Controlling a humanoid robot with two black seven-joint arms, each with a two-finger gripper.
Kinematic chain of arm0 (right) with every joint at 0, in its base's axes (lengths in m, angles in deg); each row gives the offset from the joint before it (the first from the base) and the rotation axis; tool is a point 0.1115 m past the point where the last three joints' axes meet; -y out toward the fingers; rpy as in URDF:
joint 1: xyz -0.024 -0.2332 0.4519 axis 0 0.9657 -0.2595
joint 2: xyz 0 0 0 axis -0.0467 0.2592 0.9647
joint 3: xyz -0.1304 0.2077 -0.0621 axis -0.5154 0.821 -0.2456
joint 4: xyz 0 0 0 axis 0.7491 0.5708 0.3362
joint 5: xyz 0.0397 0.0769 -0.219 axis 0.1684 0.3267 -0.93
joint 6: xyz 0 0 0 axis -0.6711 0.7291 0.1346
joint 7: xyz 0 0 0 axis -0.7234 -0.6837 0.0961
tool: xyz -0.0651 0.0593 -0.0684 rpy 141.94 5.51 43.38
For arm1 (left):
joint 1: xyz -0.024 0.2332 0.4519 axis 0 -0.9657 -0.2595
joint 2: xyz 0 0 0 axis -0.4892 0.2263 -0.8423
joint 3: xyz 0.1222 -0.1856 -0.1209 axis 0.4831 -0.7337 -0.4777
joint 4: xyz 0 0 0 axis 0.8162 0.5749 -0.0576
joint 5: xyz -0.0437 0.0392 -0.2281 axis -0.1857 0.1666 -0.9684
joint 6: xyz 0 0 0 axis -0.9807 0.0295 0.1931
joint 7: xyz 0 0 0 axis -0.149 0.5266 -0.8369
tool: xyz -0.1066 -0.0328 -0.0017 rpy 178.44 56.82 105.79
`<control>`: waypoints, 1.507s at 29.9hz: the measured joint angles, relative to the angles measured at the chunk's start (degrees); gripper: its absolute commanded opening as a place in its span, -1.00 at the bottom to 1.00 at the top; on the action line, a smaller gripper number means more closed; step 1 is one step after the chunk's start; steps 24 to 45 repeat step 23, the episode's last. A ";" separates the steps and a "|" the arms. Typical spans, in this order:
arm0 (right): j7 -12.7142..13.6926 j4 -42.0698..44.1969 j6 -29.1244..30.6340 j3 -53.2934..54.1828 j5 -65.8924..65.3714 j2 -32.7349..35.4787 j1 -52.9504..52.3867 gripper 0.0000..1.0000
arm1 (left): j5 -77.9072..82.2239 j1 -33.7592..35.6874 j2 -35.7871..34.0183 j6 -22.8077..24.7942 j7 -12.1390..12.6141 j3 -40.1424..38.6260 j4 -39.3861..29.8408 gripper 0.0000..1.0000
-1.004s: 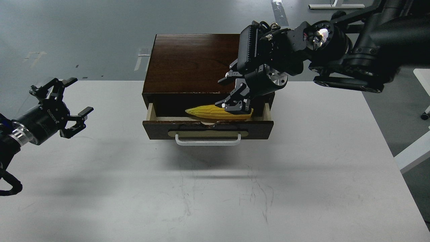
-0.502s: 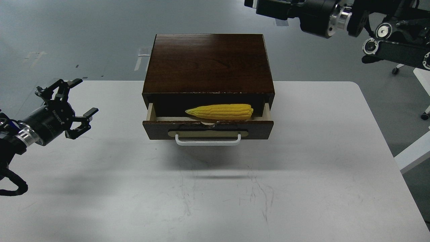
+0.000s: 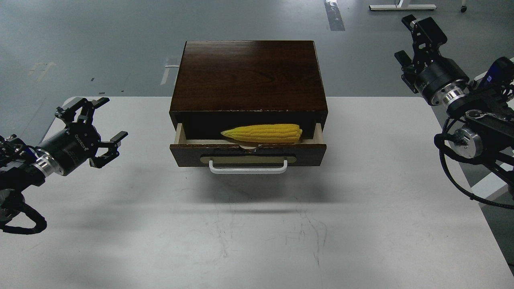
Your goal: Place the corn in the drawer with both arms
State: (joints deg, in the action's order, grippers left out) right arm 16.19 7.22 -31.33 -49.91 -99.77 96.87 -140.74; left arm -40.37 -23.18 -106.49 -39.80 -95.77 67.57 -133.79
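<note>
The yellow corn [image 3: 263, 133] lies on its side in the drawer [image 3: 247, 154], its tip pointing left. The drawer is pulled partly out of the dark brown wooden box [image 3: 249, 76] and shows its white bar handle [image 3: 247, 167]. My left gripper [image 3: 98, 122] is open and empty, held above the table to the left of the box. My right gripper [image 3: 413, 44] is open and empty, raised past the table's far right corner, well away from the box.
The box stands at the back middle of the white table [image 3: 257, 224]. Grey floor lies beyond the table. My right arm's elbow and cables [image 3: 470, 148] hang over the table's right edge.
My right gripper has let go of the corn in the drawer, lifted away and swung to the far right. My left gripper has moved a little to the right, toward the box.
</note>
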 measured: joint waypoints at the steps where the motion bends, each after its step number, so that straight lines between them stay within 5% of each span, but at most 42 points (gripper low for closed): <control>1: 0.00 0.56 1.89 0.96 1.35 -0.22 1.25 1.00 | 0.00 0.00 0.02 0.00 0.00 0.00 0.03 0.96; 12: -0.02 7.81 22.30 4.39 8.52 -3.57 11.74 1.00 | -0.08 -0.77 0.31 0.00 0.00 -0.62 0.30 0.96; 23: -0.02 8.20 22.72 4.53 8.36 -8.69 12.98 1.00 | -0.09 -2.84 0.81 0.00 0.00 -4.01 0.31 0.96; 45: -0.02 8.20 22.72 4.53 8.36 -8.69 12.98 1.00 | -0.09 -2.84 0.81 0.00 0.00 -4.01 0.31 0.96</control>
